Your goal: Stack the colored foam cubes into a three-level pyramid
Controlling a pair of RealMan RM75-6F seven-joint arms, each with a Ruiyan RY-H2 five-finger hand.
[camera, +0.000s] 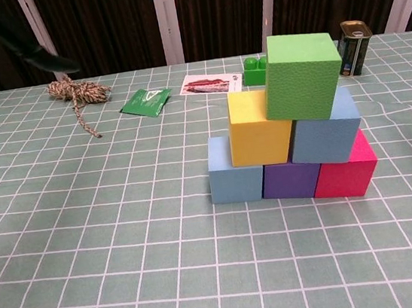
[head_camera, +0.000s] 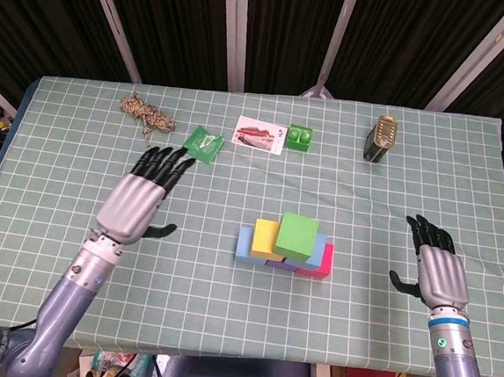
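Fingers of the left hand point(head_camera: 136, 203) and right hand point(head_camera: 439, 274) are spread apart, empty, at 9 and 3 o'clock of the finished pyramid at the table's point(head_camera: 60, 163) centre; its green foam cube point(camera: 300, 75) sits on top. Light, soft and grippy, it probably wants gentle pressure on opposite side faces

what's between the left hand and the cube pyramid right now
Nothing: in the head view only bare checked tablecloth separates the left hand from the cube pyramid.
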